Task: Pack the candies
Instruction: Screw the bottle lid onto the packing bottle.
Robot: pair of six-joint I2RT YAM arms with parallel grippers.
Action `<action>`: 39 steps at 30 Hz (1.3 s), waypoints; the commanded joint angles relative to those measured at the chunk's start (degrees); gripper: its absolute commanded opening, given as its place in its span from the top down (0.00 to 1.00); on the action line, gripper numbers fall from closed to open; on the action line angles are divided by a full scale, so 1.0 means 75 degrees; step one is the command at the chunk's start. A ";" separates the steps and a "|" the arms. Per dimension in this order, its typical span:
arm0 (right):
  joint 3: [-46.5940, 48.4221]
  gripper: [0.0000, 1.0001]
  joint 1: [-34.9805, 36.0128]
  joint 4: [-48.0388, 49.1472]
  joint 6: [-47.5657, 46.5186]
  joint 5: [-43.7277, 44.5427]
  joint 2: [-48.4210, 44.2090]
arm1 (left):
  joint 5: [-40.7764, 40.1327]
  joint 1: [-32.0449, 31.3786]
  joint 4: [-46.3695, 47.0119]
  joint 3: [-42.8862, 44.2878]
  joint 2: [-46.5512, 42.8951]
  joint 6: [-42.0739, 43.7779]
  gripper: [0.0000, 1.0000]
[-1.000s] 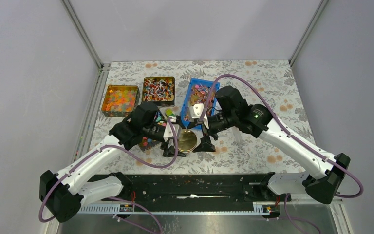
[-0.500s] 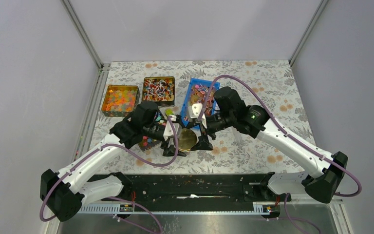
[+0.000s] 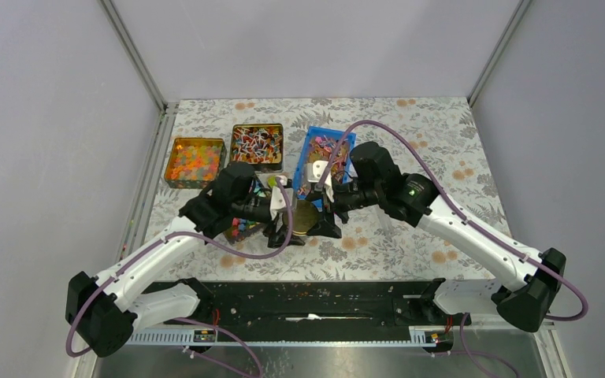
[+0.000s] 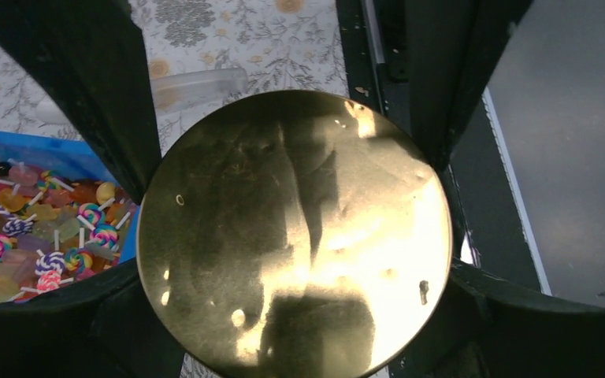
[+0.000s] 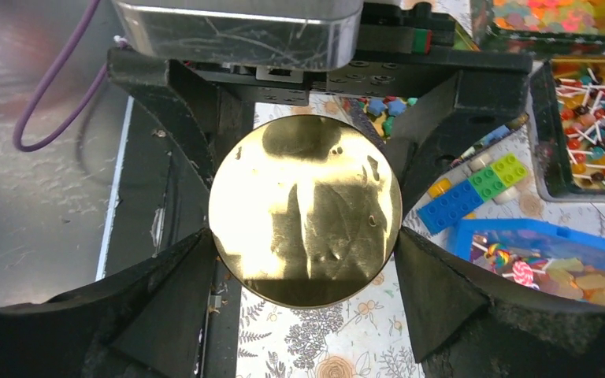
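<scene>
A round gold tin is held between both grippers above the table's middle. My left gripper is shut on its rim; in the left wrist view the tin's shiny face fills the gap between my left gripper's fingers. My right gripper grips the same tin from the opposite side, and its fingers touch the rim. Small pink, purple and orange candies fill a blue tray just behind the grippers. They include swirl lollipops.
A brown tin holds red and orange sweets with white sticks. An orange-ball tin is at the back left. A tin of bright stars sits under my left arm. Toy bricks and a clear tube lie nearby.
My right gripper has closed on the gold tin. The tin has tilted, so its face looks smaller and darker from above.
</scene>
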 commanded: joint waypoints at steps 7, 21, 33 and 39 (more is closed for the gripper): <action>-0.0171 0.27 0.0557 0.1252 0.1111 0.1442 0.0362 | -0.1696 -0.0040 0.3409 0.0006 -0.0115 -0.2184 0.50; 0.0043 0.16 0.0912 0.1726 0.2350 0.2868 0.0568 | -0.2655 -0.0037 0.3356 0.0101 0.0009 -0.1947 0.50; -0.0476 0.00 0.0880 0.0947 0.0753 0.2745 -0.0335 | -0.1967 -0.0028 0.1615 -0.0108 -0.0440 -0.0536 0.49; -0.0500 0.00 0.0445 0.0577 0.0399 0.1814 -0.0698 | -0.1504 0.0001 0.1080 -0.0214 -0.0569 -0.0128 0.48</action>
